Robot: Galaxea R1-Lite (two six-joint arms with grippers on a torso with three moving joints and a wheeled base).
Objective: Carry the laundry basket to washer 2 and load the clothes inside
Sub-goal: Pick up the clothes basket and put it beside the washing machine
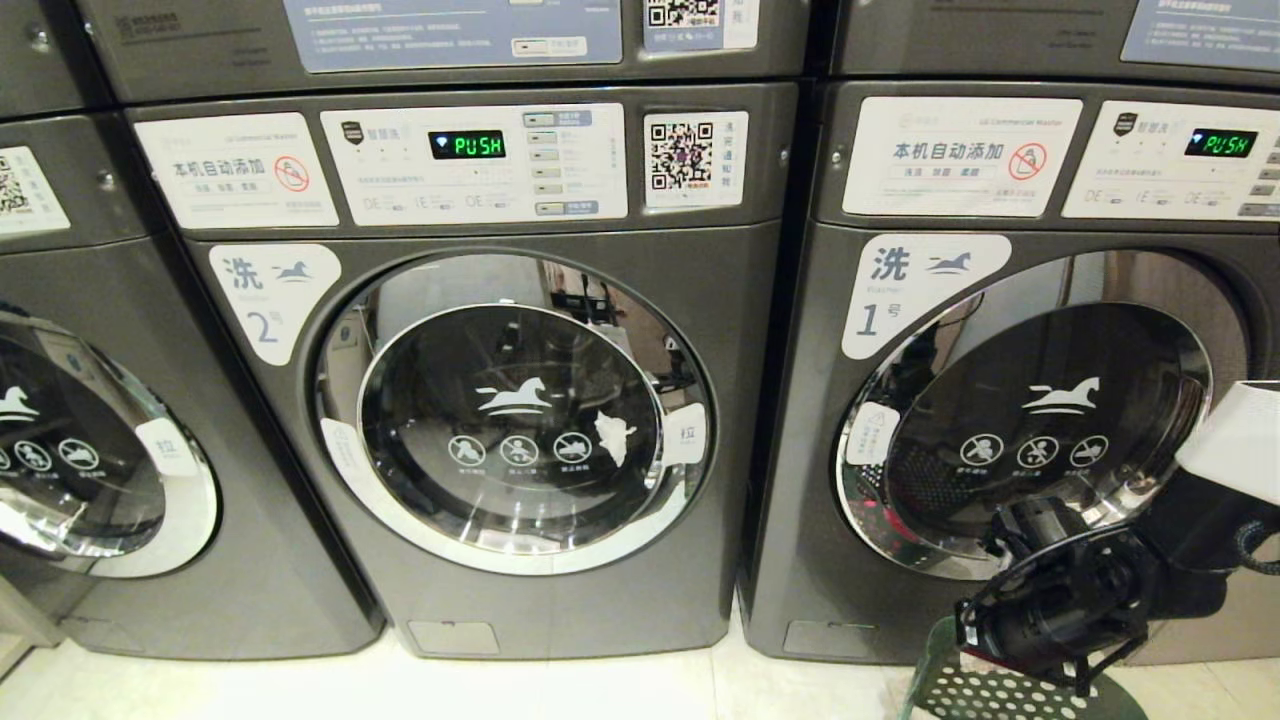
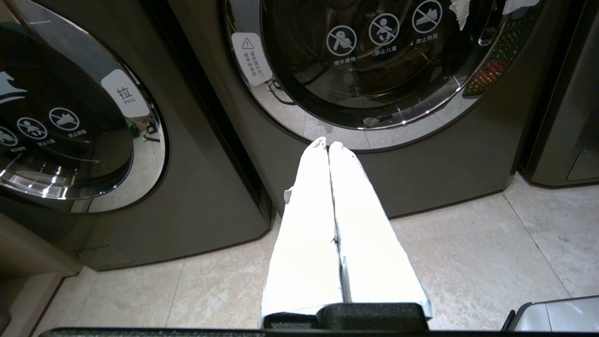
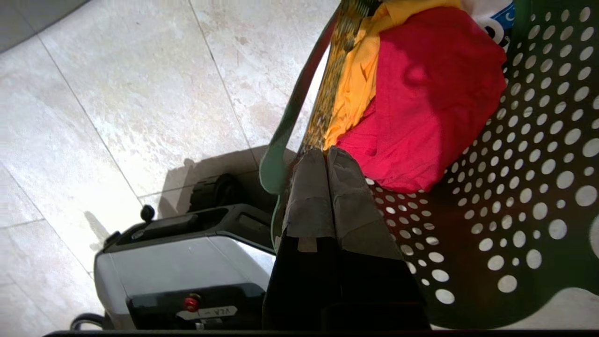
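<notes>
Laundry basket (image 3: 514, 196) sits on the tiled floor (image 3: 117, 93) below the right gripper (image 3: 326, 157), whose fingers are pressed together at its rim, empty. Inside lie the clothes (image 3: 421, 98): red, yellow and some white. The left gripper (image 2: 327, 146), fingers together, hangs before washer 2 (image 1: 500, 420), door closed, left of washer 1 (image 1: 1000, 420).

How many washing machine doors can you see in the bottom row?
3. Washer 2 is in the middle, washer 1 to its right, and an unnumbered washer at the left edge, partly cut off. More may stand outside the picture.
</notes>
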